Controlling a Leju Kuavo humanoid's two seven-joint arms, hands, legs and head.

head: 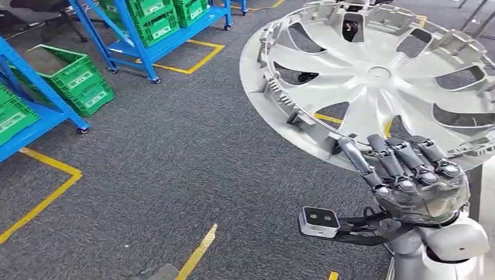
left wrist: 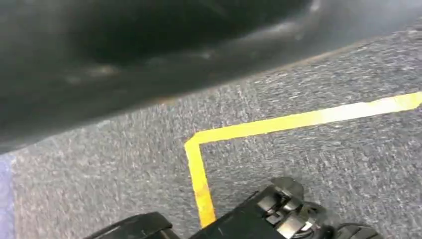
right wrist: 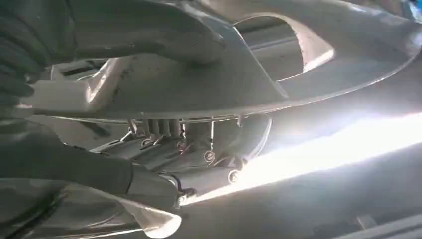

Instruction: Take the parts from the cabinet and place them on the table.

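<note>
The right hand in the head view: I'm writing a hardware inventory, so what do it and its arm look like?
The right hand has dark grey fingers with silver knuckle caps and a glossy, translucent-looking domed back. Below it sits a white rounded wrist shell on a silver arm. A small grey box-shaped camera with a dark face sticks out on a black bracket, with thin black cables.

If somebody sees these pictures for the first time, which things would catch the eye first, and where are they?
First the big silver wheel cover, held up at the right of the head view with its ribbed back side towards the camera. The right robot hand grips its lower rim. Behind, at the upper left, green crates sit on blue racks, on a grey floor with yellow lines.
</note>
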